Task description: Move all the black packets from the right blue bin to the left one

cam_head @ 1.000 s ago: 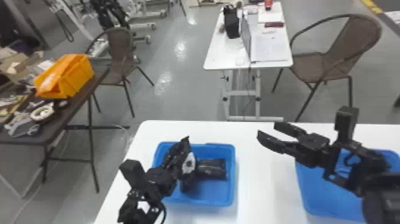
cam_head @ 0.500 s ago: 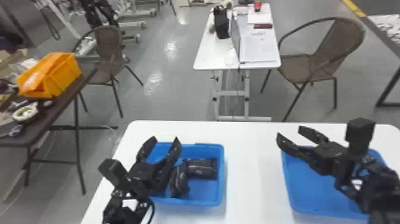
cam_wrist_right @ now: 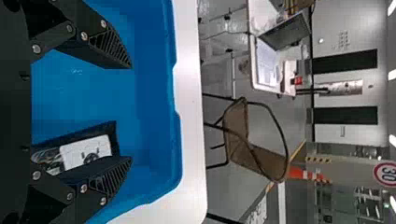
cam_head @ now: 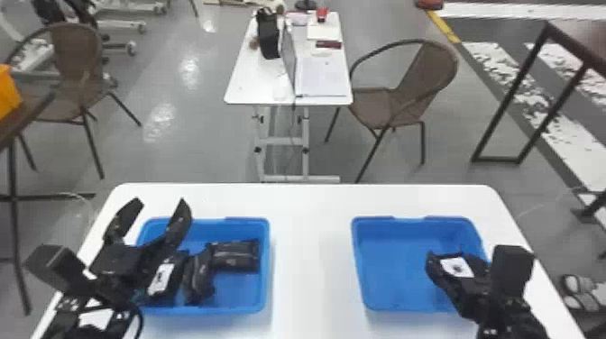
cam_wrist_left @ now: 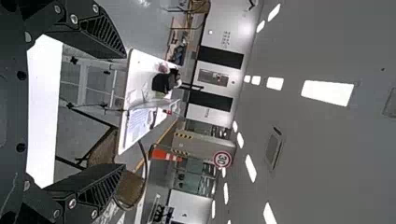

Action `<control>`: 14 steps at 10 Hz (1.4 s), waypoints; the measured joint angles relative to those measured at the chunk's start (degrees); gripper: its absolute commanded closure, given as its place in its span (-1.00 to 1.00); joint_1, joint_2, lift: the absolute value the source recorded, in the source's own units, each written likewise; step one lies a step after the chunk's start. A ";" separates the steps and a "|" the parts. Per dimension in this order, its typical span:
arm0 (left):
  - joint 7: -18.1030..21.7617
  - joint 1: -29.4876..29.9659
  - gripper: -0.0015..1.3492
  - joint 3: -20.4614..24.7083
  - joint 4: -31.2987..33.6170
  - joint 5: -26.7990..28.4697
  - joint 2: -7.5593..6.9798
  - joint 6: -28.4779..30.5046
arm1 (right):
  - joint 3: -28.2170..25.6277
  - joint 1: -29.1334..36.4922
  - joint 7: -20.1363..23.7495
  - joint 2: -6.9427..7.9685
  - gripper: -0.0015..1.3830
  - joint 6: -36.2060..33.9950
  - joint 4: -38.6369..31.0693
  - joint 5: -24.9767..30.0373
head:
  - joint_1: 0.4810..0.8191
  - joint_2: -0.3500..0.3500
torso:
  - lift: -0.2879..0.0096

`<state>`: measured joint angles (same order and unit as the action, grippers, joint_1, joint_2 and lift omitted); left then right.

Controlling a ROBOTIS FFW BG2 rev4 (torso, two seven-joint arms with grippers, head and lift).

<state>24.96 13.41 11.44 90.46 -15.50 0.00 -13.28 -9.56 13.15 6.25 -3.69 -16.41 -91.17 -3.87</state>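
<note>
right wrist view: your right black two-fingered gripper [cam_wrist_right: 130, 113], jaws apart, over the white-labelled black packet [cam_wrist_right: 86, 150] toward the blue plastic right bin [cam_head: 390, 270]'s right edge. centre the packet between both fingers, close squarely, then lift clear. your left black gripper [cam_head: 161, 203]: jaws apart.

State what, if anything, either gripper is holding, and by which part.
Nothing is held: the left gripper and the right gripper both stand open, fingers apart.
</note>
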 measured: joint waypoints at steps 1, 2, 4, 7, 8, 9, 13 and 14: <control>0.01 0.10 -0.68 0.02 0.12 -0.03 0.00 0.21 | -0.20 -0.20 -1.96 0.01 -0.46 -2.31 0.41 1.19 | 0.27 -0.19 | 0.94; 0.01 0.13 -0.68 -0.05 0.17 -0.12 0.00 0.36 | -0.34 -0.94 -3.37 0.00 -0.47 -4.68 1.00 2.69 | 0.27 -0.23 | 0.94; 0.02 0.20 -0.68 -0.11 0.17 -0.49 0.00 0.75 | -1.08 -3.93 -3.45 -0.45 -0.47 -7.83 4.68 3.35 | 0.27 -0.27 | 0.94; 0.03 0.14 -0.68 -0.27 0.17 -0.57 0.00 1.23 | -1.16 -8.37 -2.33 -2.24 -0.47 -12.94 7.93 4.22 | 0.27 -0.32 | 0.94; 0.03 0.13 -0.68 -0.28 0.17 -0.58 0.00 1.25 | -1.17 -8.95 -2.27 -2.92 -0.47 -13.98 8.52 3.82 | 0.27 -0.34 | 0.94; 0.03 0.16 -0.68 -0.27 0.17 -0.68 0.00 1.25 | -1.34 -9.08 -2.29 -3.38 -0.47 -15.01 8.82 3.25 | 0.27 -0.35 | 0.94; 0.08 0.22 -0.68 -0.29 0.17 -1.01 0.00 1.24 | -1.75 -9.64 -2.30 -3.46 -0.47 -16.05 11.49 0.83 | 0.27 -0.36 | 0.94; 0.09 0.16 -0.68 -0.35 0.17 -1.09 0.00 1.22 | -1.71 -9.70 -2.30 -3.16 -0.46 -16.42 11.51 0.77 | 0.27 -0.35 | 0.94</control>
<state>25.05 13.57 11.09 90.62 -16.59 0.00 -12.06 -11.27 3.45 3.95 -6.85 -32.83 -79.65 -3.11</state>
